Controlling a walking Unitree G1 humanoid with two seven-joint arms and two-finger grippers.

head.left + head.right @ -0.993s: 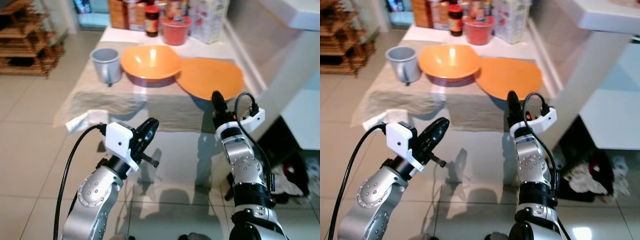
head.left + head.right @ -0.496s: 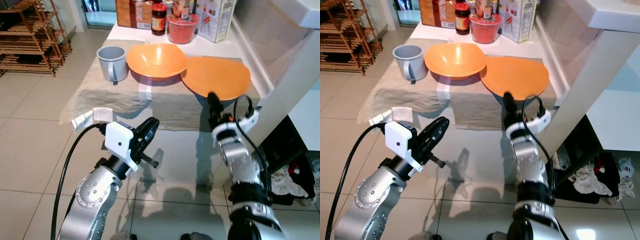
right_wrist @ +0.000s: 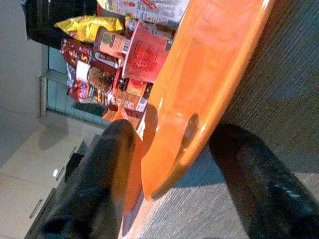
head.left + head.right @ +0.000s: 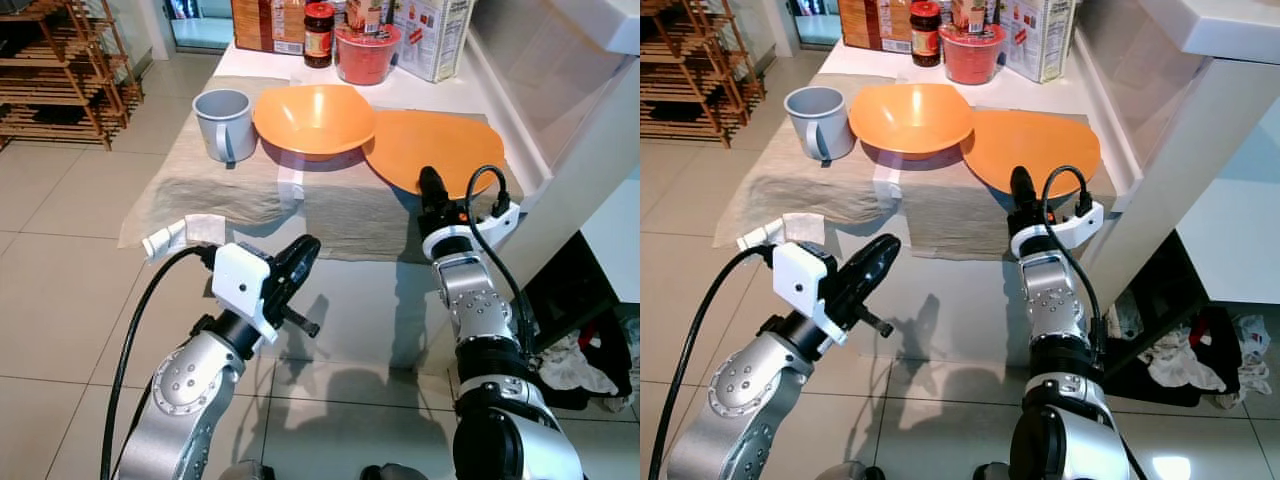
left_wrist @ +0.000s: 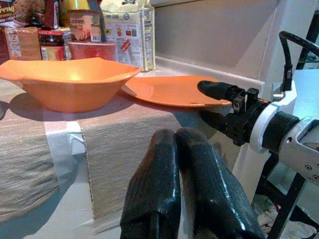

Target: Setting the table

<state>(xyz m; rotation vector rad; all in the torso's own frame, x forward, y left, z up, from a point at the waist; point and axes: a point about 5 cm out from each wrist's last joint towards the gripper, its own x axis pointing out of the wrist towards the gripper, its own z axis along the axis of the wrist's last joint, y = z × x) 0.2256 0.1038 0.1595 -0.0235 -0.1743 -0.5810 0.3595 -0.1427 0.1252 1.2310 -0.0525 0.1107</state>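
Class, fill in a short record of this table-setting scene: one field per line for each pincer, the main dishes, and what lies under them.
Right pincer: open, one finger above and one below the near rim of the flat orange plate
Left pincer: shut, held in front of the table, holding nothing
Orange bowl: upright, left of the plate
Grey mug: upright, left of the bowl
Beige table runner: under the mug, bowl and plate
Back of table: red tub, dark jar, boxes

an orange plate point(image 4: 433, 150) lies flat on the beige cloth near the bench's right edge. touching its left rim sits an orange bowl point(image 4: 313, 119), upright. a grey mug point(image 4: 222, 123) stands upright left of the bowl, handle toward the front edge.
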